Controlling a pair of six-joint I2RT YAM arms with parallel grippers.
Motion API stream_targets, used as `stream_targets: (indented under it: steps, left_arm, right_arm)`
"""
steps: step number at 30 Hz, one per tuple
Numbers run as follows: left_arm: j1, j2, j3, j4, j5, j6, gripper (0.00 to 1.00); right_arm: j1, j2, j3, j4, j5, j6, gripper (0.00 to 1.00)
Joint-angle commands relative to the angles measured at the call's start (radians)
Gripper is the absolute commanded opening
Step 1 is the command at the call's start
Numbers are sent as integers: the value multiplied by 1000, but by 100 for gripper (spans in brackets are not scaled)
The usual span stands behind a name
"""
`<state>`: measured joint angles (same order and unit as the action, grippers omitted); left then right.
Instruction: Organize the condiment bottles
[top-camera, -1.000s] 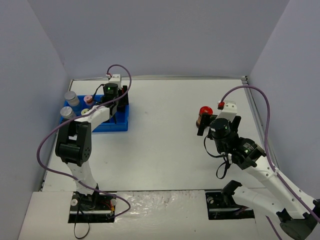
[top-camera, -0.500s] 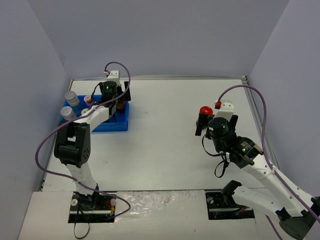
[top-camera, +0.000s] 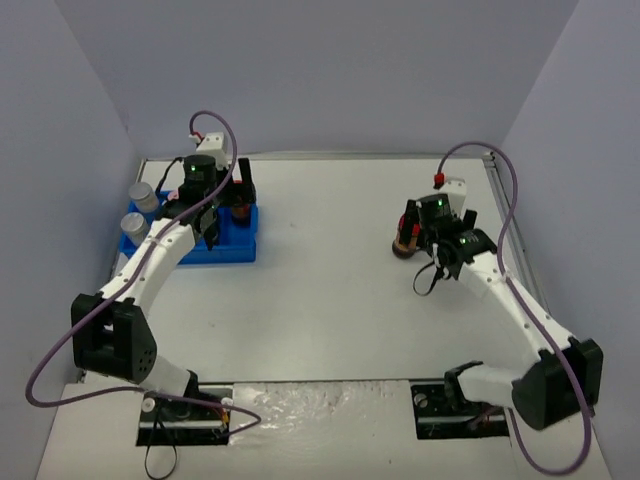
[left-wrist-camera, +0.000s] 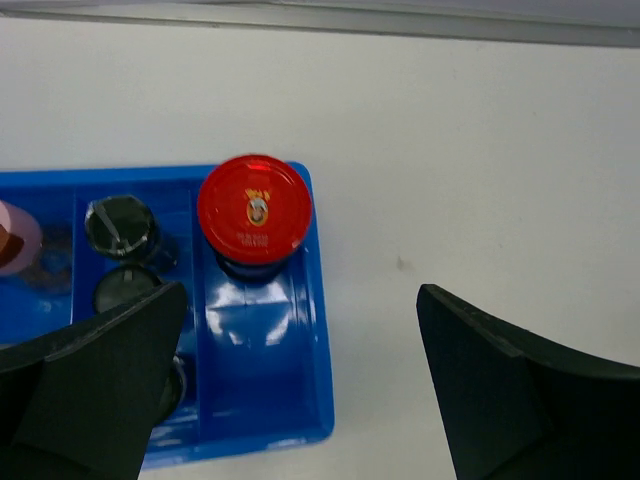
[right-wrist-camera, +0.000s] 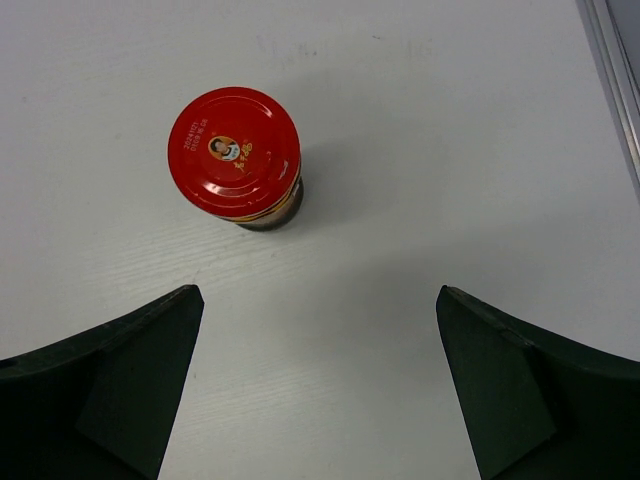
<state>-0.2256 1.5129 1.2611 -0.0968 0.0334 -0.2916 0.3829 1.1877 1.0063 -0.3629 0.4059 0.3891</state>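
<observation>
while the left gripper (left-wrist-camera: 300, 335) and right gripper (right-wrist-camera: 318, 335) gape empty, the red-lidded jar (right-wrist-camera: 235, 155) looks rigid, probably slick glass; pinch below its lid.

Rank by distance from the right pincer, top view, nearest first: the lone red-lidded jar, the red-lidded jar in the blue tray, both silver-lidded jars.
1. Lone red-lidded jar: right side, by the right pincer.
2. Other red-lidded jar: left side, in the blue tray, right compartment.
3. Silver-lidded jars: tray's far-left end; too close to call between them.
</observation>
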Motion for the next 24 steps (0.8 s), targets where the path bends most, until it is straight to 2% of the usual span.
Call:
stream_targets:
  steps: [1,8,13,16,18,24]
  left_arm:
    - [-39,-150,31,-200,90,16,97]
    - [-128,-292,-69,-384,94,101,97]
    - [-161,-394,-156,-412,79,105,97]
    - [-162,-431,-188,-412,74,84,97]
    - [-163,-447,-198,-409,72,74,97]
    - [-163,-447,-199,-402,77,70,97]
  right_arm:
    - [-71,137,105,117,-141,-67,100]
    - [-99,360,222,182,-234,-121,100]
    - [-104,464,256,186,-227,-128,97]
    - [-104,489,248,192,-226,-125,93]
    - [-104,495,237,197,-230,-125,86]
    - [-41,475,209,205,-285,-137,45]
